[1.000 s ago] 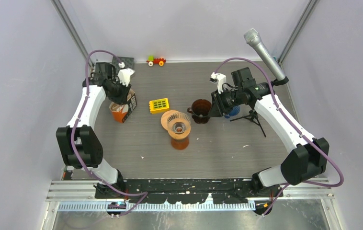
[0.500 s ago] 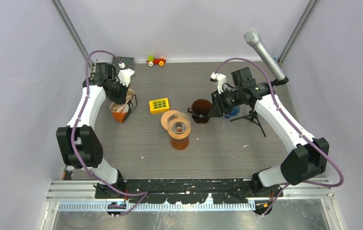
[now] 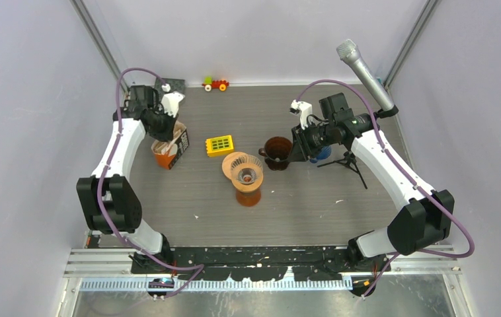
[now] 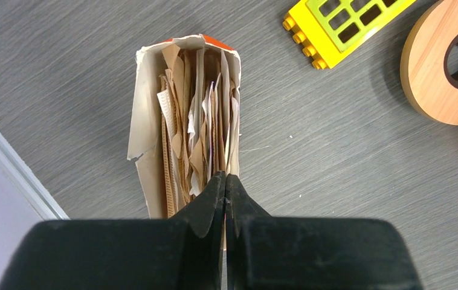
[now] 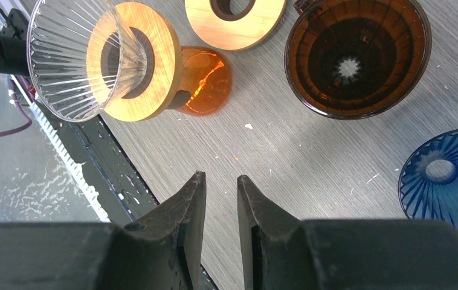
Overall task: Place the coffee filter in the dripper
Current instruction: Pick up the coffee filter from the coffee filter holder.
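Observation:
An open orange box (image 3: pixel 170 149) stuffed with brown paper coffee filters (image 4: pixel 199 127) stands at the left. My left gripper (image 3: pixel 162 127) is shut at the box's near end (image 4: pixel 225 176), its tips pinched on a filter's edge. A clear ribbed dripper (image 3: pixel 246 172) sits in a wooden collar on an amber carafe at the centre, and it also shows in the right wrist view (image 5: pixel 72 57). A dark brown dripper (image 3: pixel 278 152) stands right of it. My right gripper (image 3: pixel 299 150) hovers beside the brown dripper (image 5: pixel 356 57), slightly open and empty (image 5: pixel 221 178).
A loose wooden ring (image 3: pixel 232 160) lies against the carafe. A yellow brick (image 3: pixel 219 144) lies right of the box. A blue dripper (image 5: pixel 450 175) and a microphone on a tripod (image 3: pixel 365 72) stand at the right. A toy car (image 3: pixel 215 84) sits at the back edge.
My left gripper has stayed in about the same place over the filter box. The right arm has not moved.

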You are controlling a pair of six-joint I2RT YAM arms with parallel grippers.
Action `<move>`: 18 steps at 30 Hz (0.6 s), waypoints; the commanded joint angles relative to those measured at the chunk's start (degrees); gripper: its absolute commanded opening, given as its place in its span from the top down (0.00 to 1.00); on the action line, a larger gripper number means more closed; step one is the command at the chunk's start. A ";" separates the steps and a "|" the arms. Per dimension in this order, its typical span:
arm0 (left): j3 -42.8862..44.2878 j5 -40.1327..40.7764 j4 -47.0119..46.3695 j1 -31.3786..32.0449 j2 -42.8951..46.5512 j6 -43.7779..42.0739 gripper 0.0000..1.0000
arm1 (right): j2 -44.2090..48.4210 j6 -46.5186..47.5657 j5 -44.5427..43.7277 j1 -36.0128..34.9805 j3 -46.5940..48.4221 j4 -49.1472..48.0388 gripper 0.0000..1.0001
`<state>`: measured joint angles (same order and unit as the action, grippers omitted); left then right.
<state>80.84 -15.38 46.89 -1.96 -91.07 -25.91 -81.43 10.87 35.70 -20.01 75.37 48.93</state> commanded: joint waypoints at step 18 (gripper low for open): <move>2.48 -1.34 -1.26 -0.77 4.86 1.59 0.82 | -0.39 1.08 0.68 0.32 2.38 -0.14 0.69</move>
<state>80.90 -15.64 46.13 -2.39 -85.27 -24.40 -81.43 10.92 35.70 -20.01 75.37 48.97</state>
